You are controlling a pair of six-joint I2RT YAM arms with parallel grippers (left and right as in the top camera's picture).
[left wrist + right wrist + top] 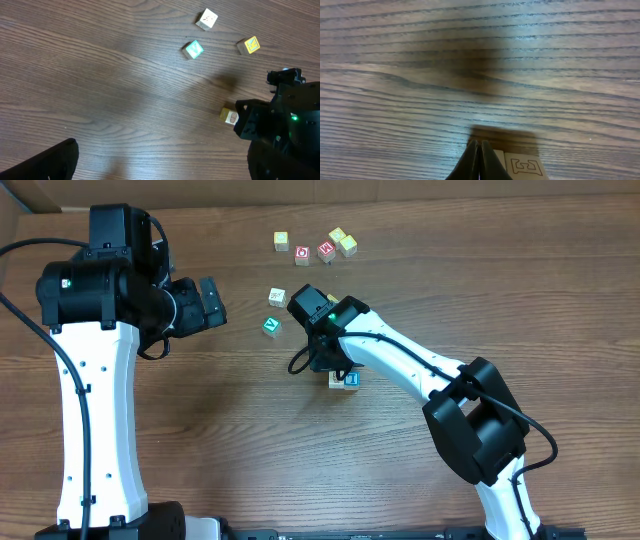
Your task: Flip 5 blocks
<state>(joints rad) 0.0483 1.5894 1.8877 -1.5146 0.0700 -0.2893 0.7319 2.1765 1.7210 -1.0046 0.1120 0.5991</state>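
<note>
Right end effector point(479, 152) has its fingers pressed together with nothing between them, tips down near the worktop point(395, 100) at the bottom edge of the wrist view. Just right of the tips sits a blue block point(350, 380), showing the wrist camera a cream face with an outlined letter. Whether the tips touch it I cannot tell. In the overhead view this pair lies a little right of the frame's centre, under the right arm point(400, 360).

Left end effector point(212, 302) hangs in the upper left of the overhead frame with fingers wide apart, holding nothing, well apart from every block.

Between the 2 arms, a green block point(271, 326) lies just below a cream block point(277, 296), both above centre. 1 yellow block point(248, 45) shows at the upper right of the left wrist view, and from overhead it is mostly hidden under the right arm.

Along the top of the overhead frame sits a loose cluster of 3 pale yellow blocks point(281, 241) and 2 red blocks point(302, 253), near one another.
</note>
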